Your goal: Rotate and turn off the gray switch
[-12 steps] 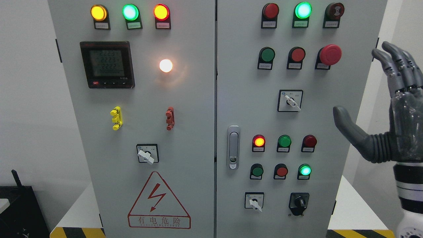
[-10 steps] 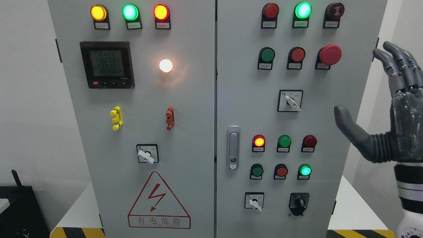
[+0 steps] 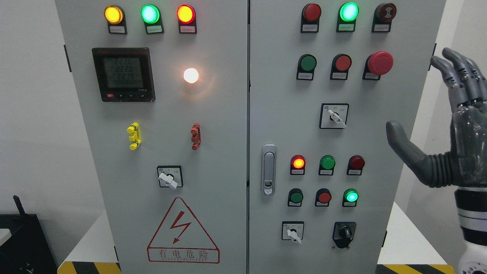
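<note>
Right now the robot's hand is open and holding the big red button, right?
Not quite. The right hand is open, but it holds nothing. In the head view it hovers at the cabinet's right edge, apart from the big red button, which sits further left and a little higher.

Right hand (image 3: 452, 133) raised upright at right edge, fingers (image 3: 456, 76) extended, thumb splayed leftward, holding nothing
</note>
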